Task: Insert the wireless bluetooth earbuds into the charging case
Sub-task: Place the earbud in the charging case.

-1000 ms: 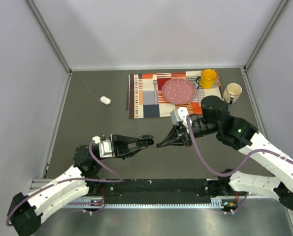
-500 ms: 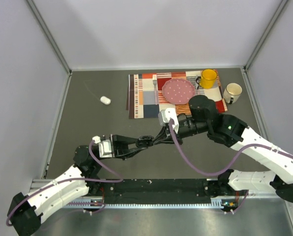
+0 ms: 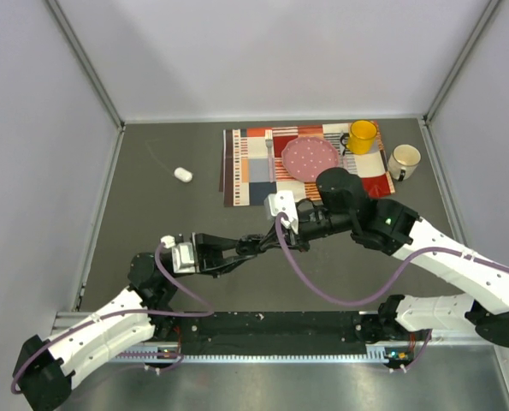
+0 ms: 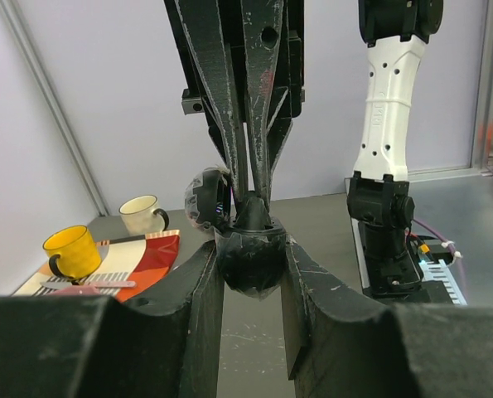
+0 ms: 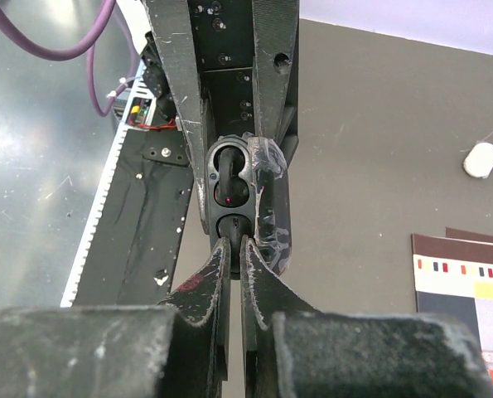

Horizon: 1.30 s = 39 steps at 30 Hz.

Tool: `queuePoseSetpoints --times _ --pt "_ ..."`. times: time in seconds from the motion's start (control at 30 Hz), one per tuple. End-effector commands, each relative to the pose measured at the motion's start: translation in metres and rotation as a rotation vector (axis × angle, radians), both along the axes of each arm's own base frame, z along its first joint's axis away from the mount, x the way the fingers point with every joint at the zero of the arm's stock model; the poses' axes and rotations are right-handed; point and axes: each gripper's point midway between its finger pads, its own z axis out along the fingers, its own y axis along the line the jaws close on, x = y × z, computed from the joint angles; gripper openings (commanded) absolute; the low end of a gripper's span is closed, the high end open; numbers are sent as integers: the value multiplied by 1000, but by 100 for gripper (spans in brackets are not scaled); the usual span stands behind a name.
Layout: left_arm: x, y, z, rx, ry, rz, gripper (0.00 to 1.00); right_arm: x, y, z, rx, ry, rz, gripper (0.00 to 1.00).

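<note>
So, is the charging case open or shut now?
Open. In the right wrist view the case shows its inner slots, and the lid stands swung to the side. The left end effector holds it.

Two mugs [image 3: 363, 135] [image 3: 404, 159], one plate [image 3: 310, 159], one placemat [image 3: 250, 171], one white pod [image 3: 182, 175], one black case [image 4: 250, 257].

Surface of desk [image 3: 151, 223]: dark grey. Held charging case [image 4: 250, 259] and earbud [image 4: 253, 212]: black. At the far edge, placemat [image 3: 250, 171]: red, orange, white and navy patchwork, part striped. On it, plate [image 3: 310, 158]: pink, dotted. One yellow mug [image 3: 362, 135], one cream mug [image 3: 403, 160]. Toward the left edge, pod [image 3: 182, 175]: white.
</note>
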Motion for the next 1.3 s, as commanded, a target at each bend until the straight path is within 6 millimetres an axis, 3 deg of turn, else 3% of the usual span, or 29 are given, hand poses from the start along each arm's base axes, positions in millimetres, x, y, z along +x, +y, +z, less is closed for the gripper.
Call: queuePoseSetpoints --times 0.0,0.27,0.43,0.67,0.77,0.83,0.93,1.0,1.03,1.1,1.13,1.27 --pt "-6 9 32 -94 -83 13 0 6 2 6 0 -37 -23 3" --pt "-1 16 35 -130 -83 68 0 9 -7 9 0 -53 -73 11" --pt "1 15 33 -127 -74 75 0 9 -12 19 30 -68 -91 26" --pt "1 15 34 -125 -71 73 0 10 -16 34 82 -87 -119 30" --pt "5 15 31 -117 -56 92 0 7 -20 41 122 -96 -123 36" --pt "9 15 29 -109 -45 109 0 4 -24 48 163 -104 -132 46" --pt "14 17 27 -107 -33 135 0 13 -30 65 259 -117 -220 63" --pt "15 17 25 -105 -27 144 0 27 -35 67 293 -119 -319 67" --pt "17 17 24 -104 -23 150 0 31 -38 84 370 -107 -365 68" --pt "19 18 23 -105 -16 161 0 51 -44 86 418 -89 -499 73" --pt "20 18 22 -104 -14 168 0 56 -46 96 479 -56 -542 75" --pt "21 17 20 -96 -5 169 0 95 -55 90 527 64 -808 78"
